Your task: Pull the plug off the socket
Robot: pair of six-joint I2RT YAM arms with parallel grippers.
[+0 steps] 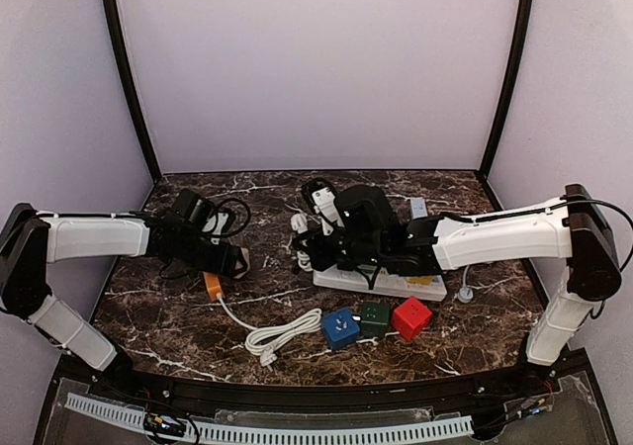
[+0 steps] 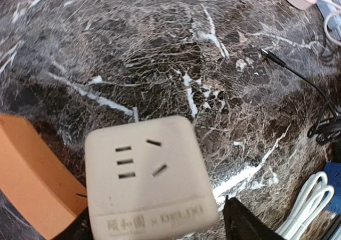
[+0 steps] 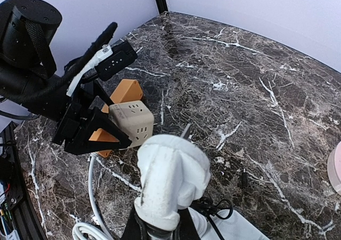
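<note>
From the left wrist, the beige socket cube (image 2: 152, 181) lies face-up between the left gripper (image 2: 160, 226) and its dark fingers (image 2: 242, 224), probably to brace it. Whether they pinch it or have let go, I cannot tell. An orange block (image 2: 26, 176) sits just beside the cube.

From the right wrist, the right gripper (image 3: 160, 226) is clenched on the white plug (image 3: 170, 178), with its prongs pointing up past the cube and clear of it (unplugged, I'd judge).

From above, the dark veined marble table (image 1: 178, 336) stands between pale walls, and a white power strip (image 1: 381, 283) lies well right of the cube.
</note>
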